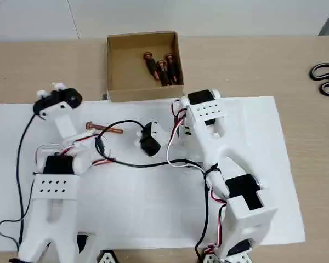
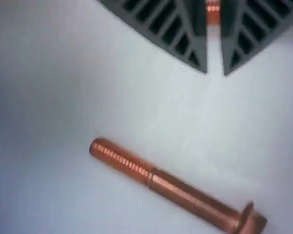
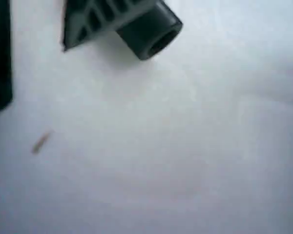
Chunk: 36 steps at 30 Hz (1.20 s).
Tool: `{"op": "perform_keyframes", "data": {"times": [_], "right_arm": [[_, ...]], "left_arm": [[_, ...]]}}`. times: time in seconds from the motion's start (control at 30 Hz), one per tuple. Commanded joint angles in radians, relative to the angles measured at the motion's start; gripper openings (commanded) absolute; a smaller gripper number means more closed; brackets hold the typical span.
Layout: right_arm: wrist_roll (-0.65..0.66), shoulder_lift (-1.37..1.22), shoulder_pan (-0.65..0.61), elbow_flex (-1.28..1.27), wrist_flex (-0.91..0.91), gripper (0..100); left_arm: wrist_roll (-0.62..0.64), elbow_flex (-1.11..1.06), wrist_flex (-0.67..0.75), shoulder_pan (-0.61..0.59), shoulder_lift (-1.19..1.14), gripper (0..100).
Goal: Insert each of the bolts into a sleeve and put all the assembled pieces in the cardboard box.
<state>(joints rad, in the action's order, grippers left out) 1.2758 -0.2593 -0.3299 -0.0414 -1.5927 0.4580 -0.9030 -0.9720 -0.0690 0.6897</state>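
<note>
My left tool [image 2: 215,73] is closed narrow on a copper bolt [image 2: 212,9]. A loose bolt [image 2: 176,187] with a threaded tip, smooth shank and flanged head lies just beside it on slick white paper [image 1: 153,208]; a nudge could roll it. My right tool [image 1: 149,134] clamps a smooth black tubular sleeve [image 3: 151,31], and I judge a tilted entry would jam. Beyond these, the cardboard box [image 1: 116,66] holds three assembled pieces [image 1: 163,68].

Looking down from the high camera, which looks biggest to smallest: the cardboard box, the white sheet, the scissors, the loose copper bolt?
White sheet, cardboard box, then scissors and loose bolt: unsure, since the picture's edge cuts the scissors off.
</note>
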Motion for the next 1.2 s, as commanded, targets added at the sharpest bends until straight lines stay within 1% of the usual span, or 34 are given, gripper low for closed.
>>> {"op": "perform_keyframes", "data": {"times": [0.0,0.53,0.7,0.83,0.9,1.03,1.1,1.17], "right_arm": [[0.009,0.008,0.015,-0.032,0.036,22.0],[0.009,0.004,0.033,-0.132,0.156,22.0],[0.009,-0.045,0.033,-0.137,0.186,22.0],[0.006,-0.082,0.031,-0.137,0.217,21.6],[0.005,-0.090,0.031,-0.137,0.220,18.0],[0.002,-0.091,0.028,-0.135,0.220,6.3],[-0.023,-0.088,0.031,-0.130,0.220,1.7],[-0.057,-0.088,0.033,-0.106,0.219,1.1]], "left_arm": [[0.000,0.062,0.020,-0.011,0.003,1],[0.002,0.061,0.015,-0.006,0.003,1],[0.003,0.056,0.014,-0.011,0.003,1],[0.003,0.059,-0.014,-0.009,0.003,1],[0.003,0.056,-0.014,-0.011,0.003,1],[0.003,0.056,-0.014,-0.012,0.003,1],[0.003,0.056,-0.014,-0.011,0.003,1],[0.003,0.056,-0.012,-0.009,0.003,1]]}}
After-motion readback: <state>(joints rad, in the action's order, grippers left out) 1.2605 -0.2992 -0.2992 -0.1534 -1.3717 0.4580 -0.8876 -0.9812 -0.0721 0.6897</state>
